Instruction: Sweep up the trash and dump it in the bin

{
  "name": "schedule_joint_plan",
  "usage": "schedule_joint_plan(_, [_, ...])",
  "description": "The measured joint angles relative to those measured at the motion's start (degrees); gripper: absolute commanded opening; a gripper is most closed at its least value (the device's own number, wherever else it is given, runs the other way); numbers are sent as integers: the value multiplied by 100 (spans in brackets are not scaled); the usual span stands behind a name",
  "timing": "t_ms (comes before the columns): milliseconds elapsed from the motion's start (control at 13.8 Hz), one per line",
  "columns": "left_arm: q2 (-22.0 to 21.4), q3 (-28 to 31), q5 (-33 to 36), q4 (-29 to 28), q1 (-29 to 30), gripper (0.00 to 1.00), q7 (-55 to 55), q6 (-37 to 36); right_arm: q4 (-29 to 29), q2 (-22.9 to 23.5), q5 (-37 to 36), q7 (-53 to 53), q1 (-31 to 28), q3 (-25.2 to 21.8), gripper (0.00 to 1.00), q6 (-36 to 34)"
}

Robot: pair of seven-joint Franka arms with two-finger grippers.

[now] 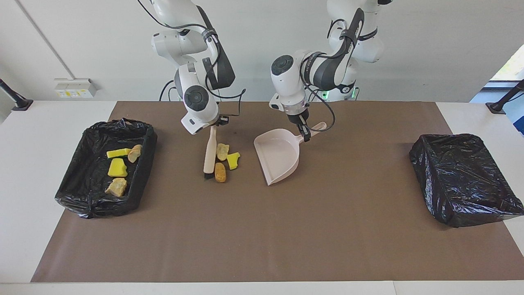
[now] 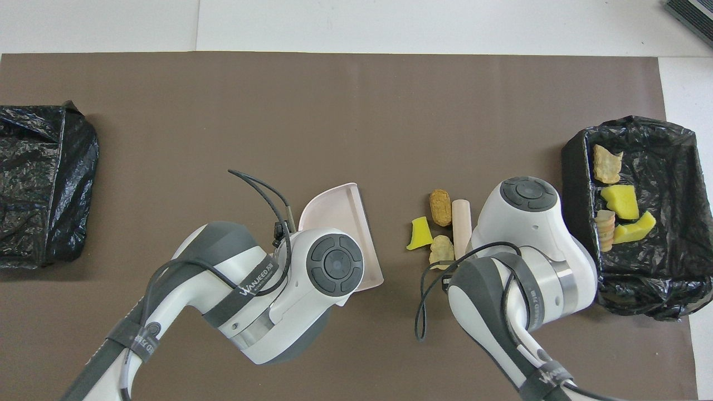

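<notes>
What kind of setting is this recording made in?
Likely a robotics lab bench: two arms mounted at a white table with a brown mat, staged sponge and bread scraps, and two bins lined with black bags.

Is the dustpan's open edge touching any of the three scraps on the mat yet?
Apart. In the overhead view, bare brown mat shows between the dustpan edge and the nearest scrap, the yellow sponge chunk; the facing view shows the same gap.

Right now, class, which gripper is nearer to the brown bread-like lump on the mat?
Right. The right gripper holds the brush beside the lump; the left gripper holds the dustpan, apart from it.
</notes>
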Motion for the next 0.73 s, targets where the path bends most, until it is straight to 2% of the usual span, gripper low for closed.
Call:
schedule_joint_plan(218, [-2,1,-5,-38,0,0,-2,21,-221,-64,830,-675,11,0,0,377])
schedule_joint_plan(581, [-27,2,-53,-146,-4,0,-7,47,-337,-105,3186,-1047,367,8,0,886])
schedule_joint_plan(726, [-53,15,-116,-217,-1,0,-7,112,-328,-129,3703,-1142,459,12,0,967])
